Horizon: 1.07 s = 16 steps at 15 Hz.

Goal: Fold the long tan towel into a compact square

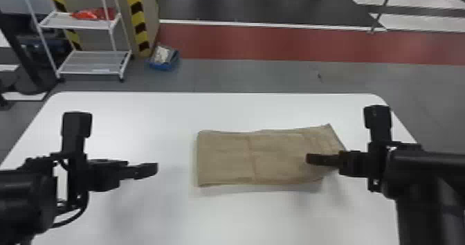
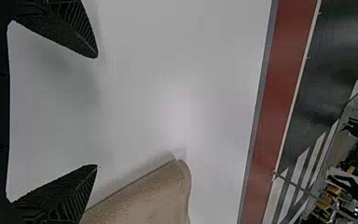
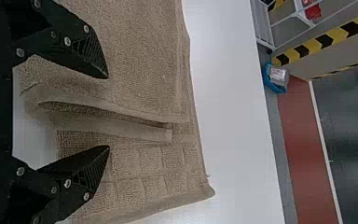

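Observation:
The tan towel [image 1: 225,157] lies flat in a folded strip on the white table, its right end uneven with layers offset. My right gripper [image 1: 313,159] is over that right end in the head view. In the right wrist view, my right gripper [image 3: 107,112] is open, a raised fold of the towel [image 3: 140,163] showing between its fingers. My left gripper [image 1: 150,170] is above the table, left of the towel and apart from it. The left wrist view shows my left gripper [image 2: 97,112] open with nothing between its fingers, a towel corner [image 2: 154,196] close by.
The white table [image 1: 138,116] has its far edge beyond the towel. On the floor behind stand a white shelf rack [image 1: 93,62] and a blue container [image 1: 163,66], at the back left.

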Available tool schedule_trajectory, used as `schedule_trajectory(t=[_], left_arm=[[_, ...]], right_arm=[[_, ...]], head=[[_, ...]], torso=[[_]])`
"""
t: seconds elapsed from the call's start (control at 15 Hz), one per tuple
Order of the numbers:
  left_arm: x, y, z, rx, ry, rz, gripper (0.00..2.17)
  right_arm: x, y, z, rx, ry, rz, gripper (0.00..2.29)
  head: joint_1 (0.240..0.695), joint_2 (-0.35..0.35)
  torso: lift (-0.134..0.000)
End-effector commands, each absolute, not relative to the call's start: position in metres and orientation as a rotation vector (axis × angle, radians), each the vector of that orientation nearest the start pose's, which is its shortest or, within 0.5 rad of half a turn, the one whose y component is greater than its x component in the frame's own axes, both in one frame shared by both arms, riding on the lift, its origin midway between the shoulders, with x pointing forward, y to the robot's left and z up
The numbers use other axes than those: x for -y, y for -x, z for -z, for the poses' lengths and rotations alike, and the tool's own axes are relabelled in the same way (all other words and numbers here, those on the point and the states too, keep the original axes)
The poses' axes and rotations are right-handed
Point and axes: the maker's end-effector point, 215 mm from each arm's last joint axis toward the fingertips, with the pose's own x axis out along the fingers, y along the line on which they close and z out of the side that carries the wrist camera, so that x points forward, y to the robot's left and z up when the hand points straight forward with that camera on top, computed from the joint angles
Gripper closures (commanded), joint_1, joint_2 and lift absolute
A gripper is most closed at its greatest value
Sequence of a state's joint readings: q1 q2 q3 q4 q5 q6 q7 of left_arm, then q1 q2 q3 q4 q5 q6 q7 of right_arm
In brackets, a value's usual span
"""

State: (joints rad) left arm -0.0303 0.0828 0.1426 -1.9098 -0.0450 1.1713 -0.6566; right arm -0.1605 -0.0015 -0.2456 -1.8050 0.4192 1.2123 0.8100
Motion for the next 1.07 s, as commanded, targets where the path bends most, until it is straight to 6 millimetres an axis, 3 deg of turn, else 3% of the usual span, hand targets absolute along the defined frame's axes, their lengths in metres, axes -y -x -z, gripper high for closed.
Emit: schedule_trajectory(t=[0.0, 0.4, 0.87, 1.0], left_arm=[[-0.2125, -0.4954, 0.4390, -0.773, 0.212, 0.421, 0.04], [-0.2129, -0.4946, 0.4397, -0.775, 0.211, 0.422, 0.04], [-0.2141, -0.4925, 0.4415, -0.779, 0.214, 0.422, 0.04], [-0.2142, -0.4924, 0.4415, -0.779, 0.213, 0.422, 0.04]], right_arm=[[0.2827, -0.5172, 0.4429, -0.834, -0.183, -0.241, 0.53], [0.2827, -0.5180, 0.4442, -0.835, -0.182, -0.241, 0.70], [0.2836, -0.5173, 0.4464, -0.841, -0.181, -0.238, 0.58], [0.2824, -0.5184, 0.4457, -0.838, -0.180, -0.241, 0.83]], head=[[0.695, -0.079], [0.695, -0.078], [0.695, -0.078], [0.695, -0.078]], torso=[[-0.125], [-0.125], [-0.125], [-0.125]])
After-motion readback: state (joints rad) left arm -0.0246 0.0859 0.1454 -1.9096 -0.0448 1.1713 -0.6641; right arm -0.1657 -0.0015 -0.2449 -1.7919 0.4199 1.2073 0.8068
